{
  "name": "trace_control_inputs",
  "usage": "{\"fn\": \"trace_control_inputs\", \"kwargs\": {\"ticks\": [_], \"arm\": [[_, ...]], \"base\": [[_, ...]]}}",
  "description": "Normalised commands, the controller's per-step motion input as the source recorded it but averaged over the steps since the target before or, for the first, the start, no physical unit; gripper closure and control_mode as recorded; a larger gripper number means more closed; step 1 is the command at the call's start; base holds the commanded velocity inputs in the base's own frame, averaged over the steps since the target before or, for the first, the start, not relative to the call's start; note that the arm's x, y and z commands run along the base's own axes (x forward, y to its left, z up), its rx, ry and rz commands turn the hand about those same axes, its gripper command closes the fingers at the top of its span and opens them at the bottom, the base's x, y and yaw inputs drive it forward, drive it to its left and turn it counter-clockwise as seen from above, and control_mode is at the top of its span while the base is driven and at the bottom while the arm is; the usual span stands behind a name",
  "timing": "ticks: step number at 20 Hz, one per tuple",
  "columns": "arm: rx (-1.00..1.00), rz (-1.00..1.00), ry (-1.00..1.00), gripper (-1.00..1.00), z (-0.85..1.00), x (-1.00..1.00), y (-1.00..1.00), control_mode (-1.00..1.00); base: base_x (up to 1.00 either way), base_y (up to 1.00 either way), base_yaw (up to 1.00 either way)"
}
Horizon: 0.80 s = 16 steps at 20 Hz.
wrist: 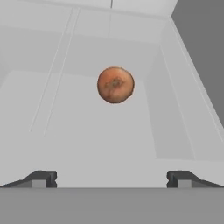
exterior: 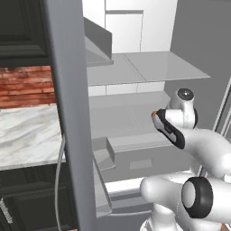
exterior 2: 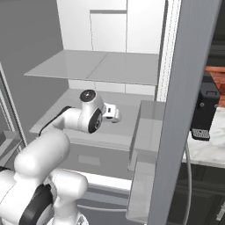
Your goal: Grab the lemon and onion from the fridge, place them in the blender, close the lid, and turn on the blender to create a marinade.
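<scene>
While we look along the hand, our gripper (wrist: 111,178) shows its two dark finger tips (wrist: 41,178) at about seven and five o'clock of the hand view, set wide apart with nothing between them. Past them, toward twelve o'clock, the onion (wrist: 115,85) rests on the pale floor of a fridge shelf, reddish-brown and round, well apart from the tips and roughly centred between their lines. Beyond the onion the shelf ends at the white back wall, and at two o'clock a grey side wall closes the compartment. In the left base view our white arm (exterior: 203,149) rises from five o'clock and reaches toward the middle shelf of the fridge (exterior: 149,72), whose interior holds wide grey shelves one above another, with door bins at about seven o'clock of the arm's wrist. The grey edge of the open fridge door (exterior: 67,113) stands upright at nine o'clock of the arm, and farther left we see a marble counter (exterior: 27,131) under a red brick wall (exterior: 27,85). In the right base view the arm comes from seven o'clock, its hand over the same middle shelf, and at three o'clock, beyond the door edge, a black coffee machine stands on the counter. We cannot make out the lemon or the lid.
</scene>
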Motion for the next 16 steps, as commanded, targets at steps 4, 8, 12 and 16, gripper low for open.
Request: {"fn": "trace_control_inputs", "kwargs": {"ticks": [4,8,12,16], "arm": [[0.00,0.00,0.01,-1.00,-0.21,0.53,0.00,-1.00],[0.00,0.00,0.01,-1.00,-0.23,0.38,0.00,-1.00],[0.00,0.00,0.01,-1.00,-0.28,0.31,-0.09,-1.00],[0.00,0.00,0.01,-1.00,-0.21,0.31,-0.07,-1.00]], "base": [[0.00,0.00,0.00],[0.00,0.00,0.00],[0.00,0.00,0.00],[0.00,0.00,0.00]]}}
